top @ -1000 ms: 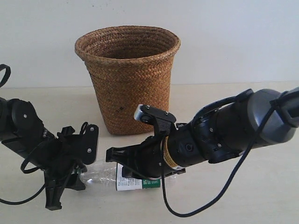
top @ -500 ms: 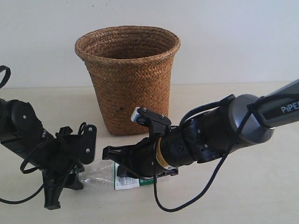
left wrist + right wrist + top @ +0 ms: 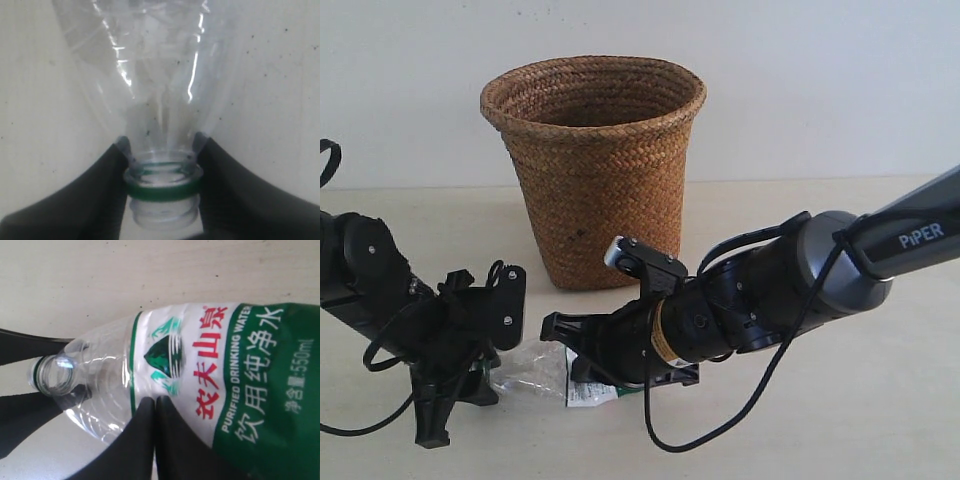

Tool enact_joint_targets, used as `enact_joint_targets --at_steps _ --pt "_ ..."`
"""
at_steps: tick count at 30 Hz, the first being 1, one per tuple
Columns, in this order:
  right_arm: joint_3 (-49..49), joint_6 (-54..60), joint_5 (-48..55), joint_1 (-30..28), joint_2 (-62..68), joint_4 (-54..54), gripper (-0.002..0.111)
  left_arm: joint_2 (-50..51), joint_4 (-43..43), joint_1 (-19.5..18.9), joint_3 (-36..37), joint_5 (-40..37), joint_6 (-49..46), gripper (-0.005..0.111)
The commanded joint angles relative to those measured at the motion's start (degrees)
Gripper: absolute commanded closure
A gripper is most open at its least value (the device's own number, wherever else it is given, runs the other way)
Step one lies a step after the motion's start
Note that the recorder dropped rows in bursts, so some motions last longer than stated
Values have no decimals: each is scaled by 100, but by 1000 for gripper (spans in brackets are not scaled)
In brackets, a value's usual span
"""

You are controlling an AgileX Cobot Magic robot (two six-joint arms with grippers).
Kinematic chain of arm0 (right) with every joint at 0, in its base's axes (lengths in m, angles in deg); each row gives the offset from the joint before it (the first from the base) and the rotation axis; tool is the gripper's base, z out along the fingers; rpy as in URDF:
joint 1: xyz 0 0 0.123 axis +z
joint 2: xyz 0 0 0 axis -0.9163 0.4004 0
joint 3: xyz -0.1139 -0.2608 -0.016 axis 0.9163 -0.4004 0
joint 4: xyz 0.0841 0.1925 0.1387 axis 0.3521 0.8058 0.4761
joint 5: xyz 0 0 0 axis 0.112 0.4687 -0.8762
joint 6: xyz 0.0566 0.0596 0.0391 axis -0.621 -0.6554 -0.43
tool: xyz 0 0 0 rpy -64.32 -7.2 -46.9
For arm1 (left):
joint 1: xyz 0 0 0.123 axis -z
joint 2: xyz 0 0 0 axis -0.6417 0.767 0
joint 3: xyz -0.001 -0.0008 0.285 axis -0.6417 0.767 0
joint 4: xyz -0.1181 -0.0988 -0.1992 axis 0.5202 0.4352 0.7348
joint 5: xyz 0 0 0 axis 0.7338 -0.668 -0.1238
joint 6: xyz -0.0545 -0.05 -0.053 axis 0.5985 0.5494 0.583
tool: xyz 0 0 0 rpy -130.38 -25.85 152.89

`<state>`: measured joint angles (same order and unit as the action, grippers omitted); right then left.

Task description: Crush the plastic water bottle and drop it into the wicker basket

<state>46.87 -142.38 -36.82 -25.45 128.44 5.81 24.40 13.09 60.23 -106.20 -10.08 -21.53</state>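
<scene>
From where I stand, the grey link of the right arm (image 3: 918,236) says "PiPER" in white letters. The label (image 3: 210,365) on the plastic water bottle (image 3: 100,385) has large red characters, 农夫山泉, on its white part next to a green mountain emblem. Alongside them, in white, run "PURIFIED DRINKING WATER" and 饮用纯净水. On the label's green band, white print reads 净含量:550ml.

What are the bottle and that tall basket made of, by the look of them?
The plastic water bottle looks like thin clear plastic: glossy, see-through, crumpled. The wicker basket looks like woven plant fibre, matte brown, in braided rows; which plant is unclear.
</scene>
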Motion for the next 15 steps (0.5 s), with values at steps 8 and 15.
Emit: enact_joint_targets --at_steps 8,15 --pt "-138 42 190 24 378 -209 108 -65 106 40 -12 -109 -29 103" --pt "-138 42 -124 24 378 -174 108 -65 116 40 -12 -107 -29 103"
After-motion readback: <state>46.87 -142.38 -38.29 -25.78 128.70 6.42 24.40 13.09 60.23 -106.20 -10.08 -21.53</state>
